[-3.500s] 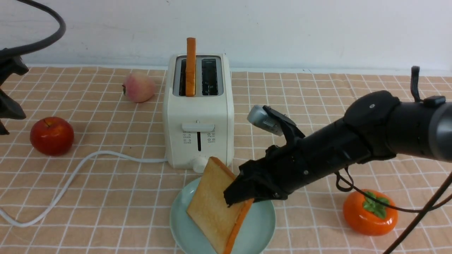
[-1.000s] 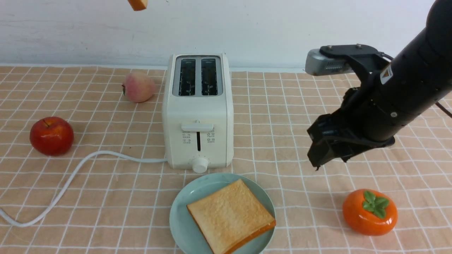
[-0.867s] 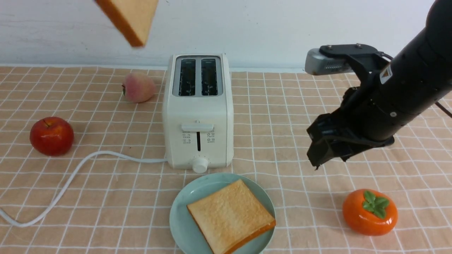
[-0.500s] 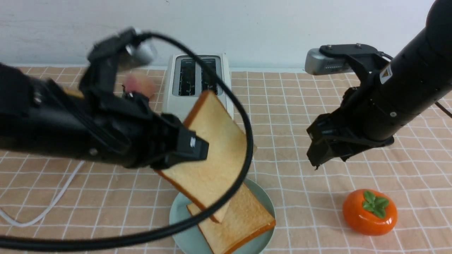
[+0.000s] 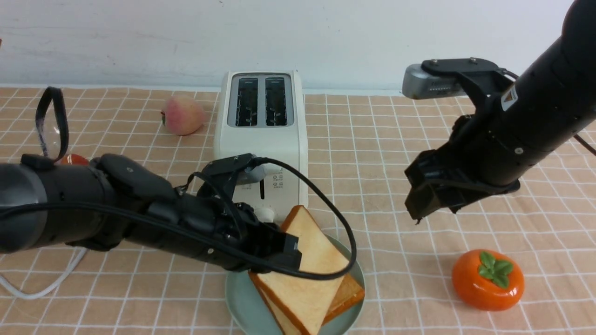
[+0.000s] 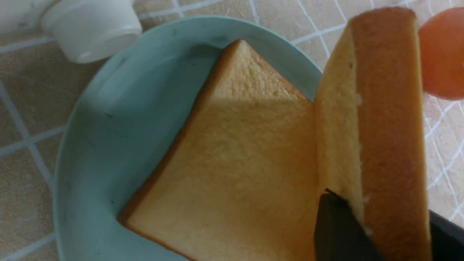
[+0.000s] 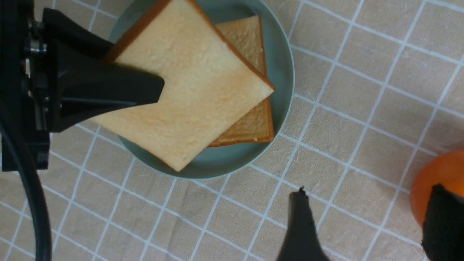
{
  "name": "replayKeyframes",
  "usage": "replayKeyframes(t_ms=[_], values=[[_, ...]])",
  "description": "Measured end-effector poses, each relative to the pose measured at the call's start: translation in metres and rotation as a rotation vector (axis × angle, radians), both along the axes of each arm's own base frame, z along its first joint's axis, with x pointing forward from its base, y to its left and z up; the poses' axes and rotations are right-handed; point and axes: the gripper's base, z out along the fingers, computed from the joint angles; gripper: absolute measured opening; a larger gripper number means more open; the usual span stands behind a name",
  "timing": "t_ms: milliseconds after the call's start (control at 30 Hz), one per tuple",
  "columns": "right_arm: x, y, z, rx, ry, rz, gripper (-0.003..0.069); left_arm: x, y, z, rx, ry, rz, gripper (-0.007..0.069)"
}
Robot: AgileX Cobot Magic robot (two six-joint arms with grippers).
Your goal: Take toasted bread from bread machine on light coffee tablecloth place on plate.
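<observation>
Covering the desk: the light coffee tablecloth [image 5: 372, 139], with everything standing on it.
Behind: the bread machine [image 5: 260, 139], both slots empty.
In front: the plate [image 5: 240, 304], just before the bread machine, carrying both pieces of toasted bread.
Flat: the lower slice [image 5: 347, 295], lying on the plate.
Tilted: the upper slice [image 5: 307, 279], low edge down on the lower slice, high side raised.
Holding: the left gripper [image 5: 291, 253], pinching the upper slice near one edge.
Idle: the right gripper [image 5: 416, 204], spread and empty, well right of the plate.
Handling: the toast looks light and stiff but crumbly, so pinch its faces near a crust, gently.
Views: the left wrist alone shows the crust between the fingers [image 6: 337, 228]. The right wrist shows the slices' overlap from above. Only the front shows the slots.
</observation>
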Motion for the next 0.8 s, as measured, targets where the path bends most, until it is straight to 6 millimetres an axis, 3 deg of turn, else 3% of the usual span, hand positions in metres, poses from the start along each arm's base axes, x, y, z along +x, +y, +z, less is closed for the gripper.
replayKeyframes(t_ms=[33,133,200,233,333,500,600,733,767,800], values=[[0.0,0.0,0.0,0.0,0.0,0.0,0.0438,0.0,0.0,0.0,0.001,-0.001,0.002,0.0232],[0.0,0.0,0.0,0.0,0.0,0.0,0.0438,0.002,0.003,0.006,0.023,-0.053,0.025,0.0463],[0.0,0.0,0.0,0.0,0.0,0.0,0.0438,0.002,0.005,0.012,0.035,-0.086,0.031,0.0533],[0.0,0.0,0.0,0.0,0.0,0.0,0.0438,0.0,0.009,0.023,0.052,-0.14,0.039,0.0618],[0.0,0.0,0.0,0.0,0.0,0.0,0.0438,-0.004,0.016,0.041,0.107,-0.24,0.039,0.066],[0.0,0.0,0.0,-0.006,-0.001,0.0,0.0437,-0.014,0.038,0.066,0.174,-0.289,0.069,0.0647],[0.003,-0.004,0.0,-0.036,-0.031,-0.005,0.0411,-0.023,0.065,0.077,0.224,-0.217,0.145,0.0588],[0.015,-0.021,0.002,-0.056,-0.093,-0.08,0.0323,-0.036,0.104,0.087,0.264,-0.039,0.331,0.0459],[0.022,-0.035,0.004,-0.049,-0.121,-0.14,0.0244,-0.046,0.125,0.098,0.302,0.02,0.443,0.0365],[0.026,-0.046,0.007,-0.039,-0.135,-0.192,0.0187,-0.052,0.133,0.104,0.313,0.03,0.491,0.0298]])
